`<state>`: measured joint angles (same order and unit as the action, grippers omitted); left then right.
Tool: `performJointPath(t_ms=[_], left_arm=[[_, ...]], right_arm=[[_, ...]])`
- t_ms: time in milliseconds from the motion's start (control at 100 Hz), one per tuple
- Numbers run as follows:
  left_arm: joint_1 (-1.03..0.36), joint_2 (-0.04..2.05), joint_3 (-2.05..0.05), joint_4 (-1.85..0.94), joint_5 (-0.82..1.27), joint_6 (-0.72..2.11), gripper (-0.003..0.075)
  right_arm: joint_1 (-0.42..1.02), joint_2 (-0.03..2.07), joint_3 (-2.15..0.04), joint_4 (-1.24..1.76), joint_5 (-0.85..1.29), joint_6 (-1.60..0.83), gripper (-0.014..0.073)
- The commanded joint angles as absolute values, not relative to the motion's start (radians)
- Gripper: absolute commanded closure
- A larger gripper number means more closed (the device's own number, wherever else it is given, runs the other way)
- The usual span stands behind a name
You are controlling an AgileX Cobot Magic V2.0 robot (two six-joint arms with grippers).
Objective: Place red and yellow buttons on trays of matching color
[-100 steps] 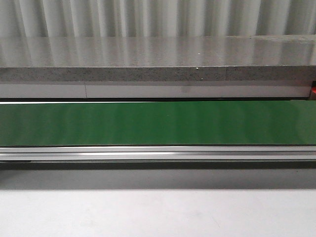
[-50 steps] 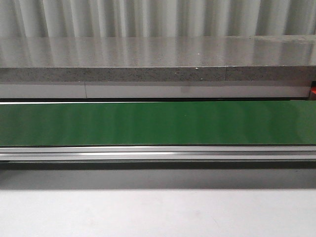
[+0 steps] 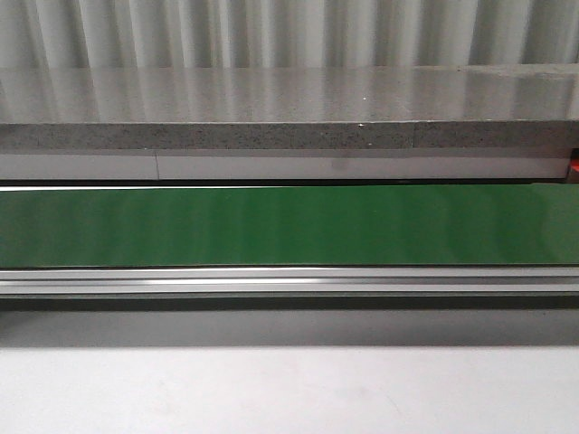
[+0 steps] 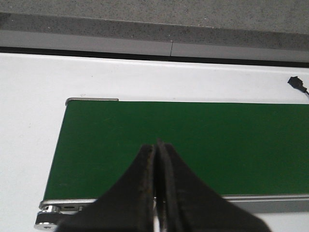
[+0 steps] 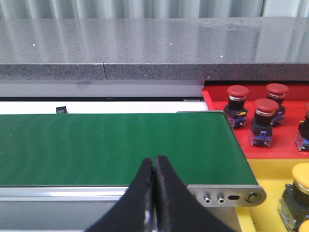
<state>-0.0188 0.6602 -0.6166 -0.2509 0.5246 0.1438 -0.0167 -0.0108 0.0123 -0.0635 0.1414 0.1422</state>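
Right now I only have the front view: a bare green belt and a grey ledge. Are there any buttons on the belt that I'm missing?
Observer: None. The right wrist view shows the green belt bare up to its end roller.
Operator: Where are the trays?
Observer: Past that end of the belt: a red tray and a yellow tray next to it.
Operator: Anything sorted already?
Observer: Several red buttons stand on the red tray, and a yellow button on the yellow tray.
Operator: Are the pincers holding anything?
Observer: No. The right pincer and the left pincer are both shut, with nothing between their fingers.
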Motion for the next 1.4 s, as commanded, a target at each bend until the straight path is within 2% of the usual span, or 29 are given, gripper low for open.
performJointPath(t_ms=[0,1390], left_arm=[[-0.029,0.66,-0.643,-0.266,0.458,0.145,0.074],[-0.029,0.654,-0.599,-0.266,0.42,0.145,0.074]], right_arm=[[-0.021,-0.026,0.031,-0.078,-0.03,0.144,0.0661],[-0.021,-0.026,0.028,-0.078,-0.008,0.144,0.0661]])
